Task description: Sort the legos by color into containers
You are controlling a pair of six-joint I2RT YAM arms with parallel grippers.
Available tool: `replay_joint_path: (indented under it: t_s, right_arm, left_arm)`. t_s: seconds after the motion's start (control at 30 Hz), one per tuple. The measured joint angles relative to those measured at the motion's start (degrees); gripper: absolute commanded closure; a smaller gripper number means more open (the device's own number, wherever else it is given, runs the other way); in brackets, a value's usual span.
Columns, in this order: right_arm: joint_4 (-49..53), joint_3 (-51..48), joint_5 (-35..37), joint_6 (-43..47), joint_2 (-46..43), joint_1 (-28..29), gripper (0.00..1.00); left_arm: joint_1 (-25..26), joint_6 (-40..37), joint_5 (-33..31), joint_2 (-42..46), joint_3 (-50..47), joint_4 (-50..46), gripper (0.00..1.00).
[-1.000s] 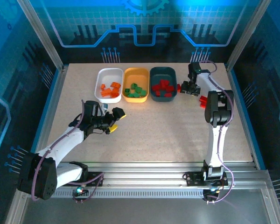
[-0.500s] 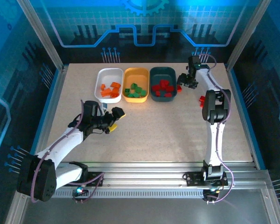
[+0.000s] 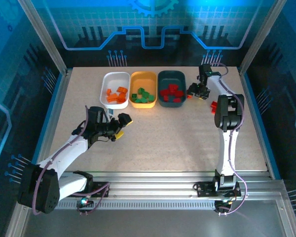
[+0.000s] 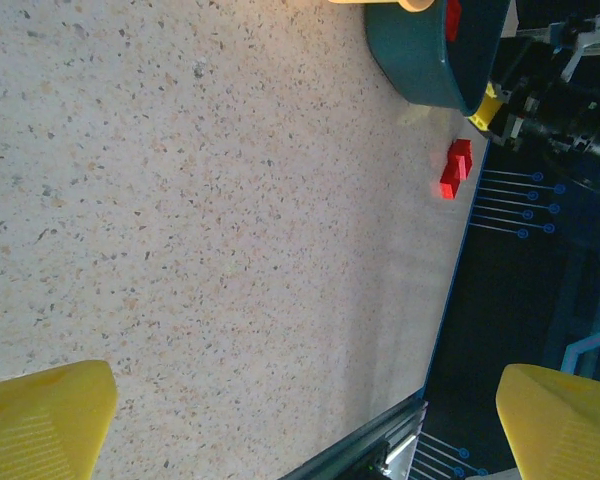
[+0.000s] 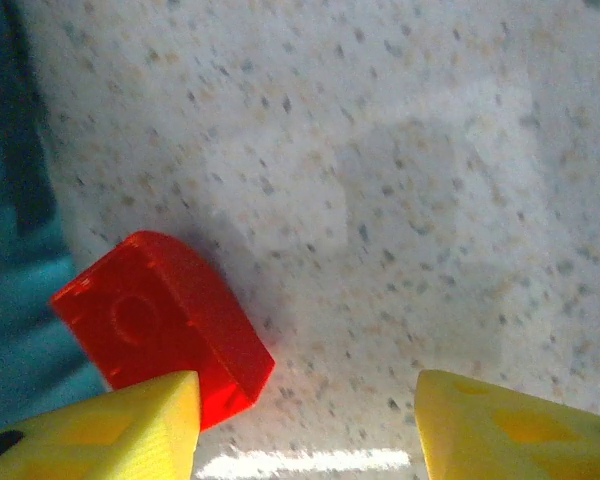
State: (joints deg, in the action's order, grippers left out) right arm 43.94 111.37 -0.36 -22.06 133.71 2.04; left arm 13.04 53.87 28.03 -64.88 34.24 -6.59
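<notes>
Three containers stand in a row at the back: a white tray (image 3: 115,79) with orange legos (image 3: 117,95), an orange-yellow tray (image 3: 143,77) with green legos (image 3: 143,96), and a dark teal tray (image 3: 172,75) with red legos (image 3: 171,93). My right gripper (image 3: 194,92) hangs low just right of the teal tray. It (image 5: 302,400) is open over bare table, and a red lego (image 5: 160,320) lies under and just ahead of its left fingertip, partly in the gap between the fingers. Another red lego (image 3: 214,106) (image 4: 456,167) lies on the table by the right arm. My left gripper (image 3: 122,126) (image 4: 300,430) is open and empty.
The teal tray's wall (image 5: 10,250) stands close on the left of the right gripper. The table's right edge and blue frame (image 4: 450,300) run just beyond the loose red lego. Bare tabletop (image 3: 167,133) spreads between the two arms in front of the trays.
The right gripper lifted toward the back, then came back down beside the teal tray. The left arm has stayed still.
</notes>
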Motion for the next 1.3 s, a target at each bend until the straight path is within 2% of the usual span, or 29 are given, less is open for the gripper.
replay_joint_path:
  t_s: [0.23, 0.47, 0.6, 0.8, 1.23, 1.3]
  right_arm:
    - [-1.01, -8.98, 1.66, 0.02, -5.95, -0.92, 0.42]
    - [-1.53, -22.23, 2.43, 0.55, -18.97, -1.44, 0.4]
    - [-2.01, -22.47, 1.11, 2.99, -23.23, -1.4, 0.39]
    - [-1.81, -16.63, -0.17, 5.03, -17.94, -0.98, 0.36]
    - [4.61, 14.32, -1.22, 1.46, 5.46, -0.55, 0.36]
    - [5.99, 16.61, -1.14, 1.07, 7.69, -0.44, 0.36]
  left_arm:
    - [0.33, 0.11, -0.15, 1.05, -0.2, 0.04, 0.01]
    - [1.46, 0.22, -0.26, 1.6, -0.81, 0.98, 0.01]
    - [2.38, 0.24, -0.35, 1.6, -1.07, 1.55, 0.01]
    - [3.13, 0.26, -0.42, 1.62, -1.07, 2.16, 0.01]
    - [3.39, 0.22, -1.75, 1.55, -1.05, 1.36, 0.01]
    - [3.43, 0.2, -1.79, 1.2, -0.96, 1.2, 0.01]
